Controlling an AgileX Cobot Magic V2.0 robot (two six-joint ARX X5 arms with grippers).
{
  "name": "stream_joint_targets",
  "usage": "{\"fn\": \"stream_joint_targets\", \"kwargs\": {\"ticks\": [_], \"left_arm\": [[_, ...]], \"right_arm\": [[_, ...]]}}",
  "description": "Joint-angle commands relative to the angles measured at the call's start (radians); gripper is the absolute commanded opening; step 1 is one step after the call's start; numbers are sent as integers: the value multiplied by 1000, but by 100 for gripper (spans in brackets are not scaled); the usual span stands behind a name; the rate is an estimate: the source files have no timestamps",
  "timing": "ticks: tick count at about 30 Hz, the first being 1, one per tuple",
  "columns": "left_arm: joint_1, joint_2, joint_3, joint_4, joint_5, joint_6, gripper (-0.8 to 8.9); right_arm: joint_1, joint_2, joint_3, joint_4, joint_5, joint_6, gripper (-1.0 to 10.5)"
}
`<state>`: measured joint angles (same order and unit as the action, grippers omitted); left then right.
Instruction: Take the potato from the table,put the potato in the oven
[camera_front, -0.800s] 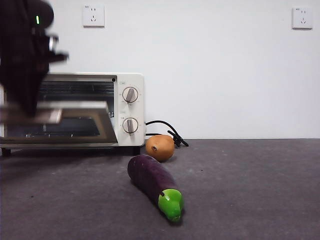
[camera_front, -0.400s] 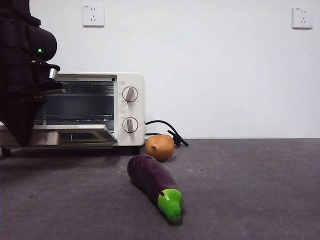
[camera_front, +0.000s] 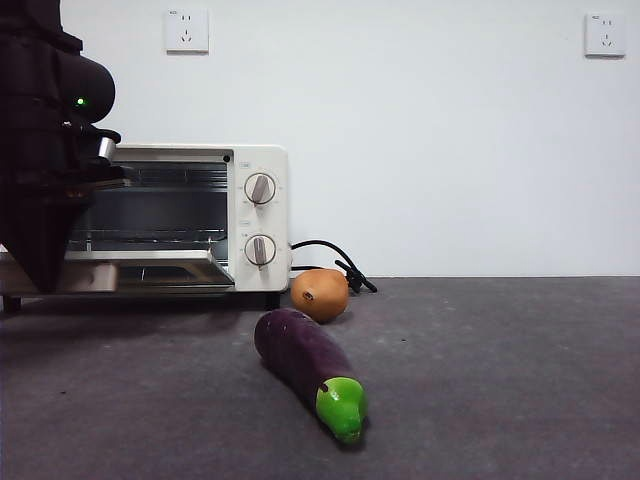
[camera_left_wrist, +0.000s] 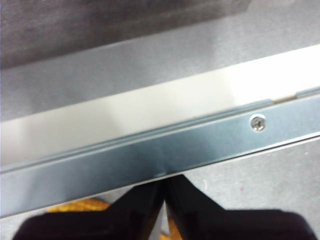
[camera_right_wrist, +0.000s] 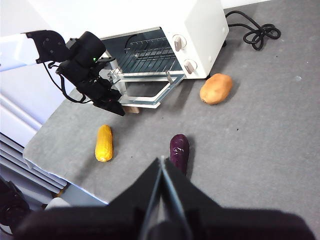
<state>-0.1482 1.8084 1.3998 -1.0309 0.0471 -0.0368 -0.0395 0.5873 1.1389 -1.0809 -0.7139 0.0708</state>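
The orange-brown potato (camera_front: 320, 294) (camera_right_wrist: 216, 88) lies on the dark grey table (camera_front: 500, 380), just right of the cream-white oven (camera_front: 262, 165) (camera_right_wrist: 200, 20). The oven's glass door (camera_front: 150, 270) (camera_right_wrist: 145, 90) hangs mostly open, tilted a little above level. At the door's front edge, by its far-left corner, sits my left gripper (camera_left_wrist: 162, 182) (camera_right_wrist: 114, 106), its jaws pressed together against the metal handle bar (camera_left_wrist: 150, 150). My right gripper (camera_right_wrist: 161, 165) hovers high over the table, shut and holding nothing.
A purple eggplant (camera_front: 300, 355) (camera_right_wrist: 179, 149) with a green tip lies in front of the potato. A yellow corn cob (camera_right_wrist: 104, 142) rests near the table's edge below the oven door. The black cord (camera_front: 335, 258) (camera_right_wrist: 255, 32) trails behind the potato.
The oven door dropped from half open to mostly open as the left arm came down with it. Over the last half second nothing has moved.
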Motion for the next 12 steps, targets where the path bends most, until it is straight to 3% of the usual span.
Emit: {"fn": "stream_joint_targets", "kwargs": {"ticks": [1,12], "left_arm": [[5,6,13,51,-22,22,-6],[-2,3,13,-26,-14,53,-6]], "right_arm": [[1,-3,2,3,-1,-4,1],[1,-3,2,-30,-1,1,1]]}}
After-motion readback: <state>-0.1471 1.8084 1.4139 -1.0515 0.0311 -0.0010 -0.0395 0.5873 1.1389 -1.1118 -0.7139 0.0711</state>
